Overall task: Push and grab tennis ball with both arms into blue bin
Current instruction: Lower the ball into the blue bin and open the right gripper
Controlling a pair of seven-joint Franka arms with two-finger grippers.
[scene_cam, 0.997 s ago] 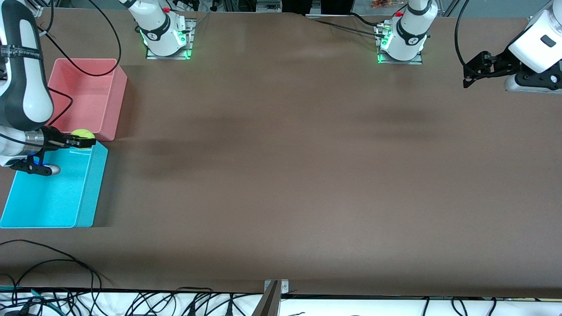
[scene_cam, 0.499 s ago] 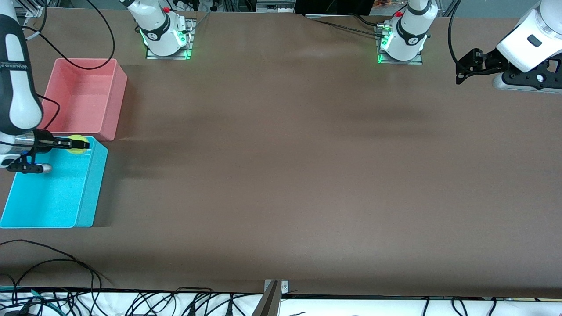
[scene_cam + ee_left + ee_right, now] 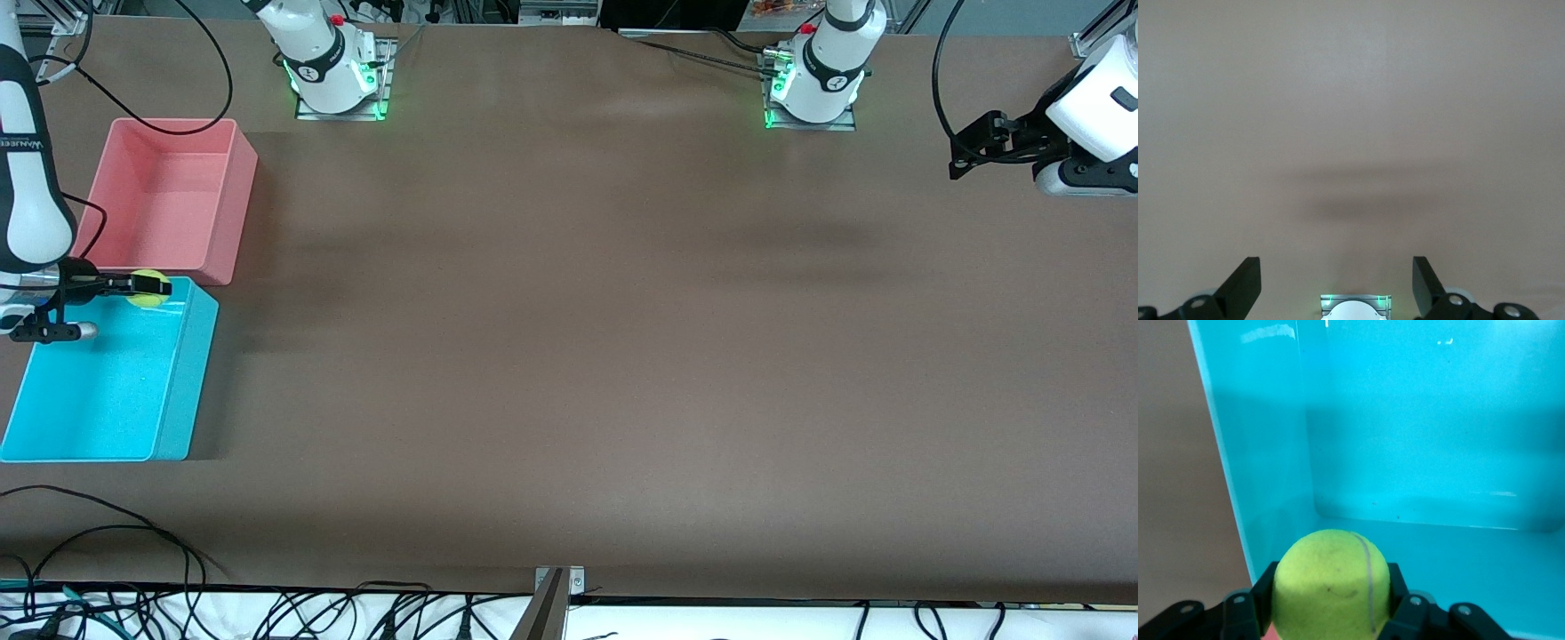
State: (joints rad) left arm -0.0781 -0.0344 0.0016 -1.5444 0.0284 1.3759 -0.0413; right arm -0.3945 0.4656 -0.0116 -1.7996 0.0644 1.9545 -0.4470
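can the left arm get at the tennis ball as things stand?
Probably not. The tennis ball is clamped in the right gripper over the blue bin at the right arm's end of the table. The left gripper hangs open over bare table at its own end, with the whole table between.

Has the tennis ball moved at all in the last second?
Yes. The ball, held in the right gripper, has shifted from over the blue bin's corner by the pink bin to farther in over the blue bin.
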